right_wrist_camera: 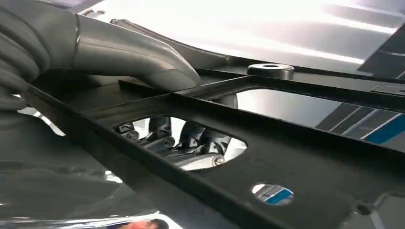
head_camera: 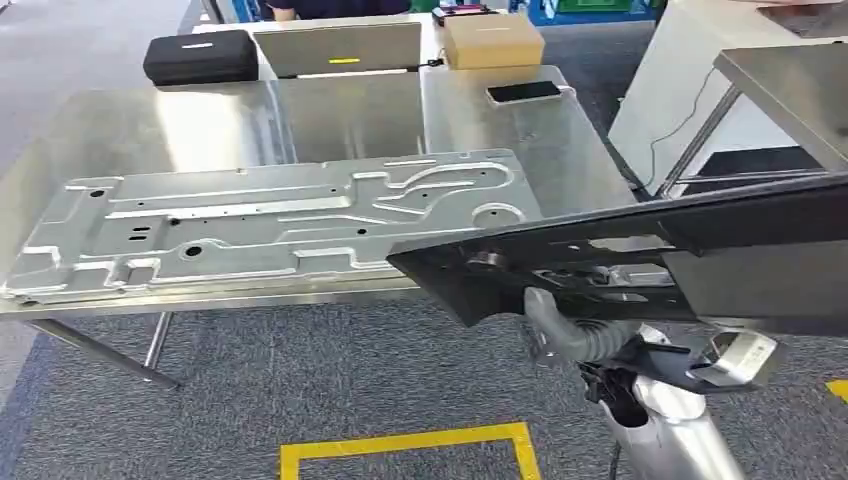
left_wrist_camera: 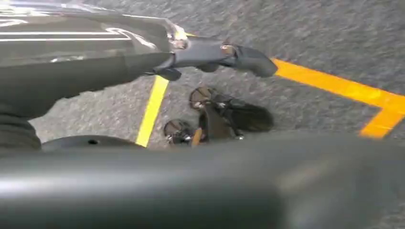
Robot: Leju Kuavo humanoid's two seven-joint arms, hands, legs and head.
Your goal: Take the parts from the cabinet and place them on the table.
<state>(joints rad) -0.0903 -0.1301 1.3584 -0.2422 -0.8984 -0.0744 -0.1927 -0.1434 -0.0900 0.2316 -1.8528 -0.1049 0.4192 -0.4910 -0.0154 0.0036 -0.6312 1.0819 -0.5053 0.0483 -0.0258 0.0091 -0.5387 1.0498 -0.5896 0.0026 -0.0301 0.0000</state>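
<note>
Right hand (head_camera: 560, 325) grips the black panel part (head_camera: 640, 255) from below at its near edge; in the right wrist view the thick grey thumb (right_wrist_camera: 138, 57) lies across the top of the black frame while the darker fingers (right_wrist_camera: 191, 138) show through a cut-out underneath, so the part is clamped between them. The black part reaches in from the right, held above the floor, and its left tip overlaps the near right corner of the steel table (head_camera: 230, 120). A large silver stamped sheet-metal panel (head_camera: 270, 220) lies flat along the table's near edge. Farther back on the table is a phone; on a white table behind it are a black case (head_camera: 200, 57), a laptop (head_camera: 338, 48) and a cardboard box (head_camera: 493, 40). Yellow tape lines (head_camera: 410, 445) mark the grey carpet just in front of the table. Left hand (left_wrist_camera: 224, 52) hangs over the carpet and a yellow line; whether its fingers are spread or curled I cannot tell.
</note>
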